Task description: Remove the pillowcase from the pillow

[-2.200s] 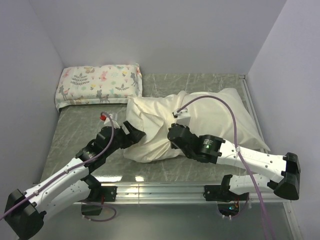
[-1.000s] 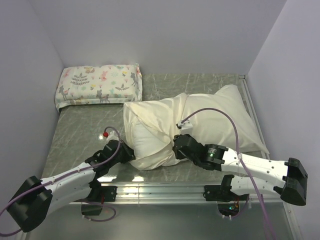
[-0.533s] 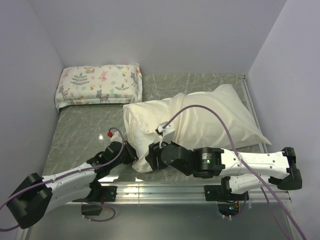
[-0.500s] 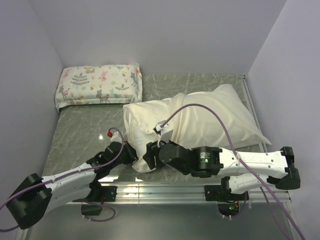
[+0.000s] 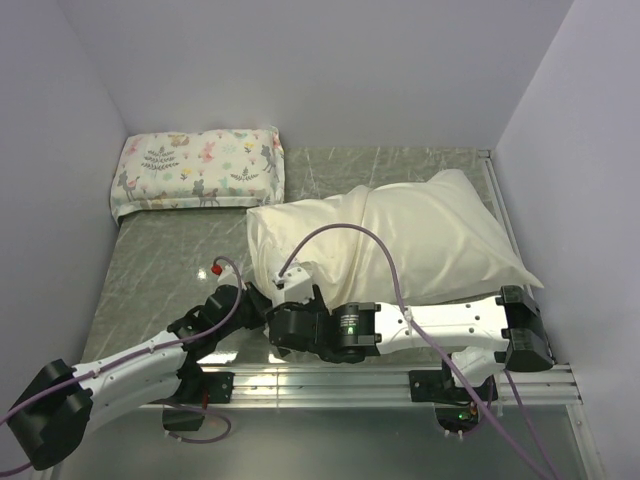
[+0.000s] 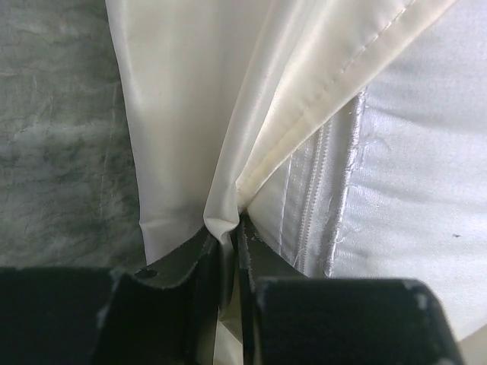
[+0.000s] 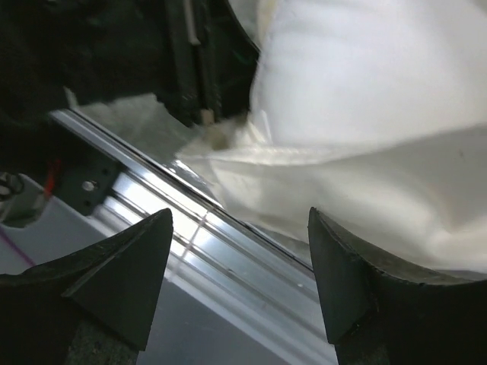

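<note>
The cream pillowcase lies across the middle and right of the table with the pillow inside it. In the left wrist view the whiter pillow, with a stitched seam, shows past the pillowcase hem. My left gripper is at the case's near-left corner. Its jaws are shut on a fold of the cream fabric. My right gripper lies low along the near edge, just right of the left one. It is open with nothing between its fingers, and the pillowcase bulges just beyond them.
A small floral-print pillow rests in the far-left corner. The grey-green mat is bare on the left. An aluminium rail runs along the near edge, right under the right gripper's fingers. Walls close in on three sides.
The right gripper let go and opened, and its arm swung left along the near edge to beside the left gripper. The raised pillowcase settled flat. The left gripper closed on the fabric.
</note>
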Robot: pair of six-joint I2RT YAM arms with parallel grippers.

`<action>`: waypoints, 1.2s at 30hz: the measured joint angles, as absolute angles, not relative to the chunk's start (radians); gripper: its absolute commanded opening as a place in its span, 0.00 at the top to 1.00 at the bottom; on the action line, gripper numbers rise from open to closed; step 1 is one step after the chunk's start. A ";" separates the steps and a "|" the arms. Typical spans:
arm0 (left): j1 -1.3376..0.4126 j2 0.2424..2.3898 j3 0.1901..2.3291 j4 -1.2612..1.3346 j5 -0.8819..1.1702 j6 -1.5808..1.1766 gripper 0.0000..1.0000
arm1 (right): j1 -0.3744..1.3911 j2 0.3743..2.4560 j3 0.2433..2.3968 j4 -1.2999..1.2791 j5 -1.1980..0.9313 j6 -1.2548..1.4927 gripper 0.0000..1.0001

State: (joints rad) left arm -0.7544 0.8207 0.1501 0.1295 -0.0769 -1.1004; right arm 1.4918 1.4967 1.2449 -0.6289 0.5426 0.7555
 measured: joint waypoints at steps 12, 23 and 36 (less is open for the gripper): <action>-0.754 0.822 0.150 0.130 -0.077 -1.097 0.81 | 1.507 1.494 1.141 -0.701 0.580 0.858 0.42; -0.754 0.829 0.150 0.129 -0.076 -1.094 0.81 | 1.514 1.612 1.490 -0.836 0.721 0.911 0.29; -0.754 0.815 0.152 0.100 -0.076 -1.093 0.78 | 1.470 1.747 1.475 -0.936 0.709 0.928 0.85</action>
State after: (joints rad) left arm -0.7544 0.8154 0.1520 0.1001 -0.0765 -1.0931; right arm 1.4700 1.7466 1.4754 -0.9360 0.7090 0.9283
